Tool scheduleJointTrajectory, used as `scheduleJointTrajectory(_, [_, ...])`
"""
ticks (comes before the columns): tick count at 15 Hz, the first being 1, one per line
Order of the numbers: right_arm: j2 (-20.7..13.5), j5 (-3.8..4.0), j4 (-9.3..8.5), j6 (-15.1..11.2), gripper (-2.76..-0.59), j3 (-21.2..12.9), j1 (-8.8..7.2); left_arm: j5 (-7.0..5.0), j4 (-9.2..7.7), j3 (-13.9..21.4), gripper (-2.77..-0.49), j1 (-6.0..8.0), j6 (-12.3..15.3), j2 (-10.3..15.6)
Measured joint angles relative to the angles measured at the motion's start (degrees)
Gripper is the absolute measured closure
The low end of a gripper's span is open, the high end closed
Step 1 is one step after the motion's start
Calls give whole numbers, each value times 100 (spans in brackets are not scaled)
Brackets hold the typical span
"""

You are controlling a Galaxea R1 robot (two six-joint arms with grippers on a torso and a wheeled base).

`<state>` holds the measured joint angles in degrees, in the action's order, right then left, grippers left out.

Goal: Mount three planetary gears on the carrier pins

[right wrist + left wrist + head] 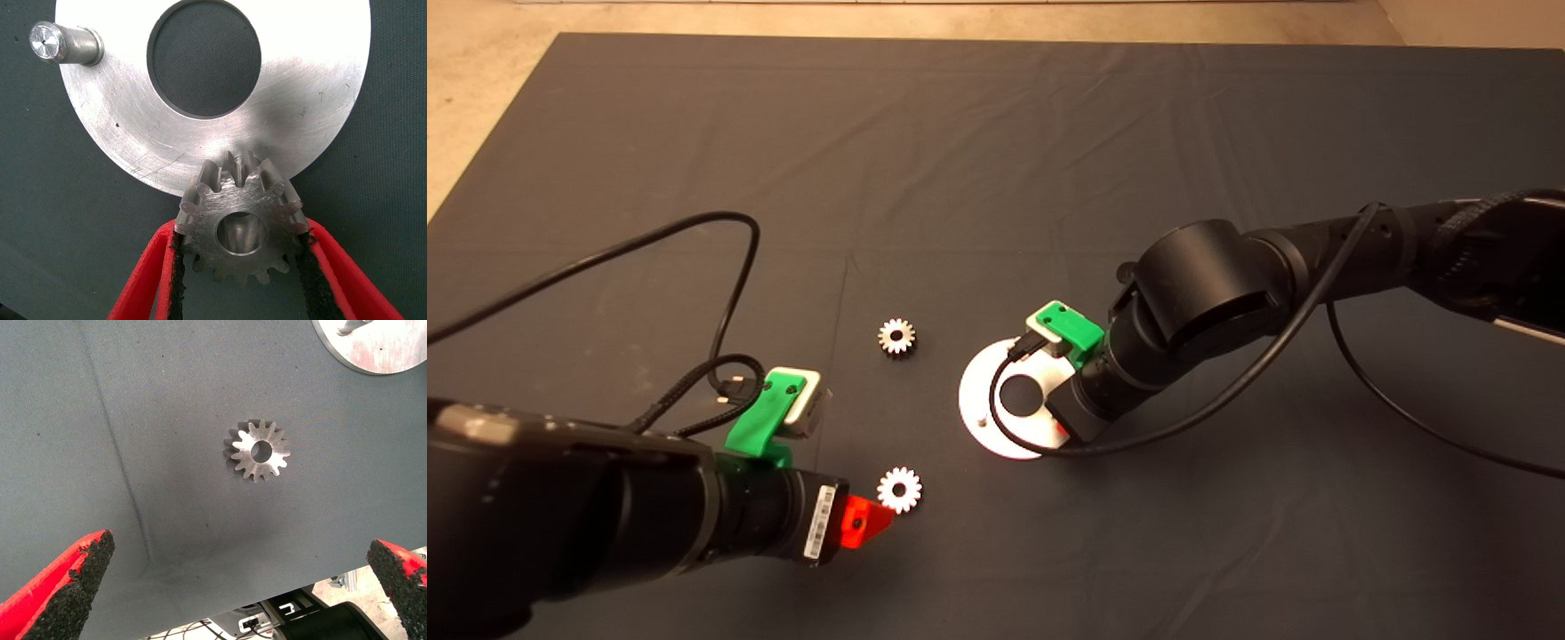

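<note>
The silver-white disc [976,391] lies on the mat right of centre. My right gripper [240,230] hangs over its near edge, shut on a planetary gear [239,220] held flat above the rim. One carrier pin [65,43] stands upright on the disc [133,127]; the other pins are hidden. A second gear [895,336] lies flat left of the disc. A third gear [899,489] lies just ahead of my left gripper [876,511], which is open. In the left wrist view this gear [257,450] lies beyond the wide-apart fingers [80,577].
Black cables [734,293] loop over the mat by the left arm, and another cable [1227,400] hangs from the right arm past the disc. Bare floor shows beyond the mat's far edge [960,40].
</note>
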<state>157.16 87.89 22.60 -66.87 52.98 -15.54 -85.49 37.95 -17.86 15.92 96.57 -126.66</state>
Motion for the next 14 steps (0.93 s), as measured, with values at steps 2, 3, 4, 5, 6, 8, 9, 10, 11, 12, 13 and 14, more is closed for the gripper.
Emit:
scheduleJointTrajectory(2, [-2,0,0,0,-99,0,0,0,0,0,-276,-1,0,0])
scheduleJointTrajectory(3, [-5,-2,0,0,-99,0,0,0,0,0,-276,0,0,0])
scheduleJointTrajectory(4, [-7,-2,0,0,-99,0,2,0,0,0,-276,0,0,0])
scheduleJointTrajectory(5, [-7,-2,0,0,-99,0,2,0,0,0,-276,0,0,0])
scheduleJointTrajectory(6, [-18,-11,0,0,-99,0,2,0,0,0,-276,0,0,1])
scheduleJointTrajectory(8, [-22,-9,0,5,-99,0,0,0,0,0,-276,0,0,1])
scheduleJointTrajectory(9, [-22,-7,0,44,-99,0,0,0,0,0,-276,0,0,0])
scheduleJointTrajectory(10, [-22,-5,0,85,-99,2,0,0,0,0,-276,0,0,0])
scheduleJointTrajectory(11, [-22,-8,2,111,-99,10,0,0,0,0,-276,0,0,0])
scheduleJointTrajectory(12, [-24,-16,2,155,-99,22,0,0,0,0,-276,0,0,1])
scheduleJointTrajectory(13, [-22,-30,2,203,-99,46,-2,0,0,0,-276,0,0,0])
scheduleJointTrajectory(14, [-21,-24,5,246,-99,78,4,0,0,0,-276,0,0,0])
